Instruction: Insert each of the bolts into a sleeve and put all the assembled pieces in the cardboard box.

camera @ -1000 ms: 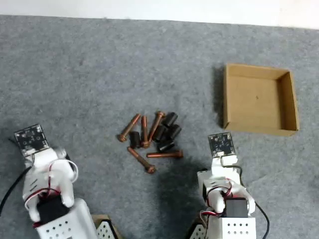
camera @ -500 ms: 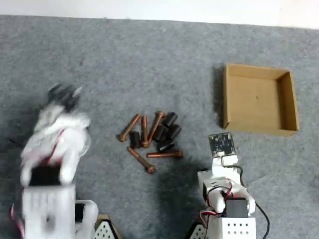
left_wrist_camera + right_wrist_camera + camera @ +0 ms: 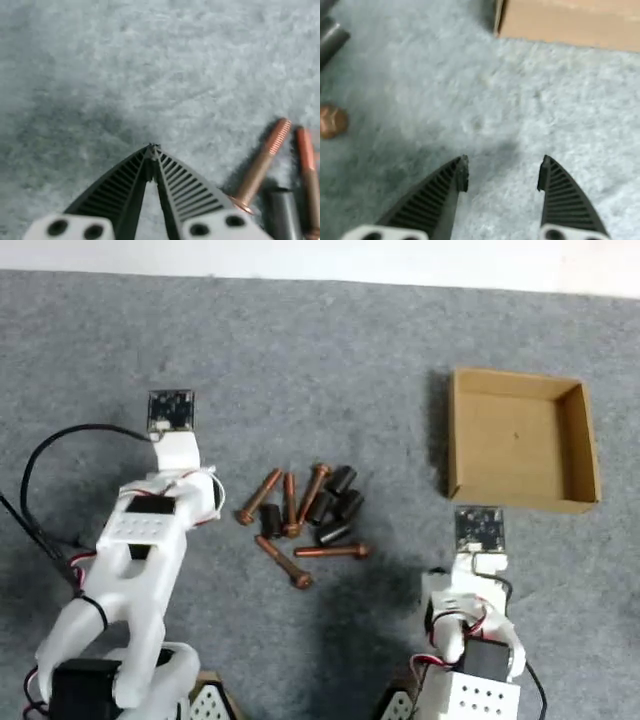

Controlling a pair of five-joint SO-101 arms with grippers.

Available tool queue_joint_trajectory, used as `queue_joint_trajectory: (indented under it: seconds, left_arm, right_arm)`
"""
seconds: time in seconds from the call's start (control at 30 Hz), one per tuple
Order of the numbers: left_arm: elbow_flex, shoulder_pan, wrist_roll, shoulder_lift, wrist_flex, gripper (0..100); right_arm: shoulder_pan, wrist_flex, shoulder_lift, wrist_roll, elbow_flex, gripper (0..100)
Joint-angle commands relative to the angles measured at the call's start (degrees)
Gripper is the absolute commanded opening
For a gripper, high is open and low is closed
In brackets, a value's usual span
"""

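Bolts (image 3: pixel 260 496): rigid metal, likely to roll; take mid-shank. Sleeves (image 3: pixel 341 480): light, smooth, probably slippery. Left gripper (image 3: pixel 152 149) tips touching, empty; right gripper (image 3: pixel 503 167) parted, empty.

Right wrist view: cardboard box (image 3: pixel 570 22), sleeve (image 3: pixel 331 38), bolt head (image 3: pixel 330 121) cut by edge. Left wrist view: second sleeve (image 3: pixel 284 215) cropped.
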Motion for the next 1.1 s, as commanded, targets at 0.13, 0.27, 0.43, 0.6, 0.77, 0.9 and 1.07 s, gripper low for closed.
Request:
queue_joint_trajectory:
  seconds: [0.13, 0.27, 0.43, 0.6, 0.77, 0.9, 1.07]
  left_arm:
    - [-0.7, -3.6, 0.9, -0.6, -1.5, 1]
    - [-0.7, -3.6, 0.9, -0.5, -1.5, 1]
    - [-0.7, -3.6, 0.9, -0.5, -1.6, 1]
    - [-0.9, -3.5, 0.9, -0.5, -1.6, 1]
    - [-1.5, -3.5, 0.9, -0.4, -1.6, 1]
    - [-1.5, -3.5, 0.9, -0.4, -1.6, 1]
    - [-1.4, -3.5, 0.9, -0.4, -1.6, 1]
  right_arm:
    - [-13.9, -2.2, 5.8, -8.1, -20.2, 21.1]
    - [-23.0, -11.2, 27.9, -12.5, -26.9, 21.1]
    - [-27.9, -21.1, 59.1, -23.7, -39.9, 21.1]
    - [-34.0, -21.5, 82.8, -32.3, -53.0, 21.1]
    - [-34.7, -21.4, 98.6, -40.7, -59.9, 21.1]
    - [-34.7, -21.3, 105.5, -42.0, -62.3, 21.0]
    - [-32.4, -21.7, 108.4, -42.0, -62.5, 21.0]
